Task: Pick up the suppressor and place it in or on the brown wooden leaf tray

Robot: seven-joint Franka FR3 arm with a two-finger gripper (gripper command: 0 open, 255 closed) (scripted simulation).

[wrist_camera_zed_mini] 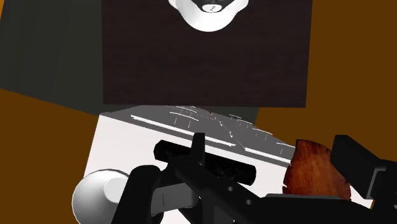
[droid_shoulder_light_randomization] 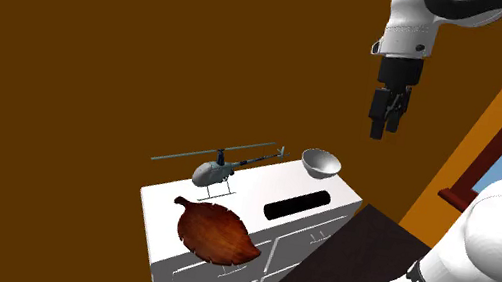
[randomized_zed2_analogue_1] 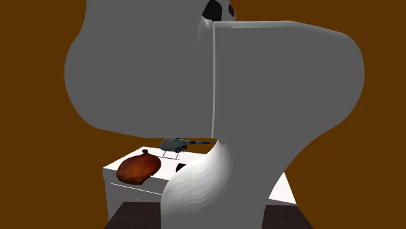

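1. The gripper (droid_shoulder_light_randomization: 386, 127) hangs high in the upper right of the shoulder view, well above the white cabinet (droid_shoulder_light_randomization: 257, 188) and everything on it.
2. Its fingers (wrist_camera_zed_mini: 359, 167) are spread apart and released, with nothing between them.
3. The suppressor (droid_shoulder_light_randomization: 295, 206), a black cylinder, lies flat on the cabinet top near the middle of the shoulder view, along the edge that faces the dark stand (droid_shoulder_light_randomization: 342, 269). In the wrist view the suppressor (wrist_camera_zed_mini: 203, 161) lies across the white top, below the row of drawer fronts.
4. The leaf tray (droid_shoulder_light_randomization: 216, 231), reddish brown and glossy, rests on the cabinet's lower-left end in the shoulder view, apart from the suppressor. It shows at lower left in the second exterior view (randomized_zed2_analogue_1: 138, 167).
5. A grey toy helicopter (droid_shoulder_light_randomization: 220, 168) stands behind the tray, toward the brown wall.
6. A white bowl (droid_shoulder_light_randomization: 321, 162) sits at the cabinet's far corner, up and to the right of the suppressor.
7. In the second exterior view the grey arm (randomized_zed2_analogue_1: 260, 97) blocks most of the scene.
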